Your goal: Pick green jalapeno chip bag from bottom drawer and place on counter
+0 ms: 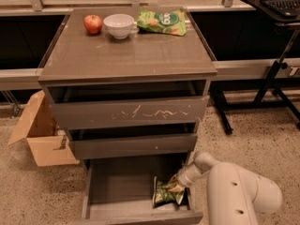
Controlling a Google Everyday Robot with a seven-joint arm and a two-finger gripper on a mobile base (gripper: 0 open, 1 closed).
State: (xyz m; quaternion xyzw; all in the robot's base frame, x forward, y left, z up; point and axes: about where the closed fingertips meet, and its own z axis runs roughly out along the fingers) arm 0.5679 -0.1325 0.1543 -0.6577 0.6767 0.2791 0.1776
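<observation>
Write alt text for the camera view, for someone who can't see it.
The robot's gripper reaches into the open bottom drawer of a three-drawer cabinet, at the green jalapeno chip bag lying near the drawer's right side. On the counter sit an apple, a white bowl and a brighter green bag; a cardboard box stands beside the cabinet.

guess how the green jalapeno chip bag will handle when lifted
The green jalapeno chip bag looks crinkled, so it will probably flex rather than stay stiff. It is small, so likely light. The gripper sits at its upper right edge in the bottom drawer; lifted from there it may dangle.
</observation>
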